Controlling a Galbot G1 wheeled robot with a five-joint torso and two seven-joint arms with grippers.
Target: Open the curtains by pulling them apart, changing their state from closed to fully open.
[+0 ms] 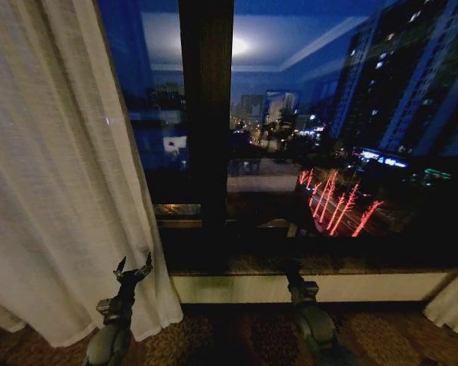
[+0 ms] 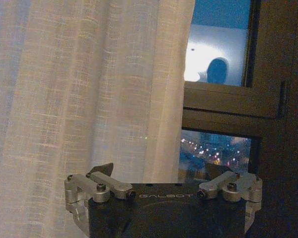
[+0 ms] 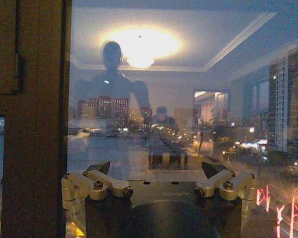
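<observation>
Currently my left gripper (image 1: 134, 268), fingers spread and empty, sits lower left before the sheer cream pleated curtains (image 1: 57, 168); a shallow pinch risks fabric slipping free.

The right gripper (image 3: 159, 171) stands with its fingers (image 3: 97, 168) spread wide apart, holding nothing; it faces a window pane (image 3: 188, 99) beside a dark brown window frame (image 3: 37, 124); the glass reflects a glowing ceiling light (image 3: 140, 47); beyond it, lit city buildings (image 3: 288, 109) at night.
</observation>
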